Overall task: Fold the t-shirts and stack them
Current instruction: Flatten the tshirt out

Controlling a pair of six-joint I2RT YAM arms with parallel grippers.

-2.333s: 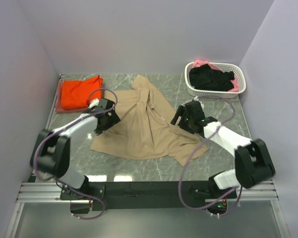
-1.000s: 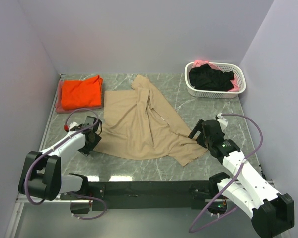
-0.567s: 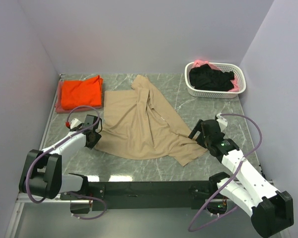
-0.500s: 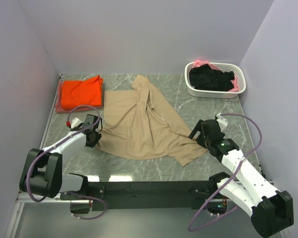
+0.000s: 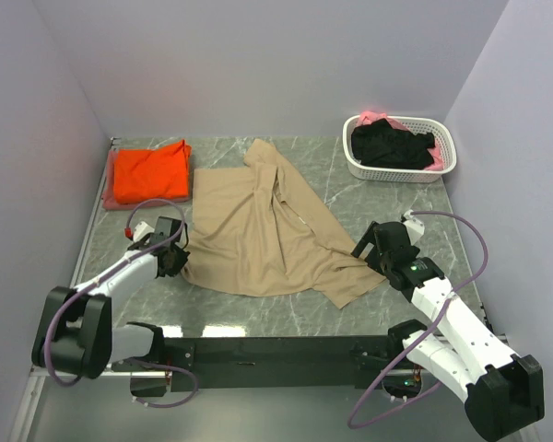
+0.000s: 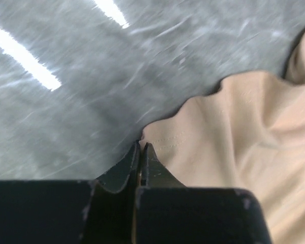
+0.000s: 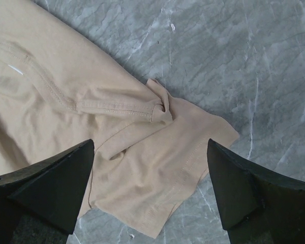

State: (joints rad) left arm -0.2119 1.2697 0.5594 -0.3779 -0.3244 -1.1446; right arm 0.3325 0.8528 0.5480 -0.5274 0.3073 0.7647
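Moved: left gripper (image 6: 141, 146) has edged in to the near-left hem corner of the tan shirt (image 5: 258, 230); right gripper (image 7: 150, 147) has shifted to the right.
Left gripper: fingers pressed together on that corner; bare table (image 6: 66, 101) ahead and to its left.
Right gripper: fingers wide apart, hovering over the crumpled near-right sleeve edge; open table to its right.
Orange shirt (image 5: 147, 172): folded, beyond the left gripper, just clear of the tan shirt.
Basket (image 5: 396, 172): well beyond the right gripper, holding black shirts (image 5: 392, 145).
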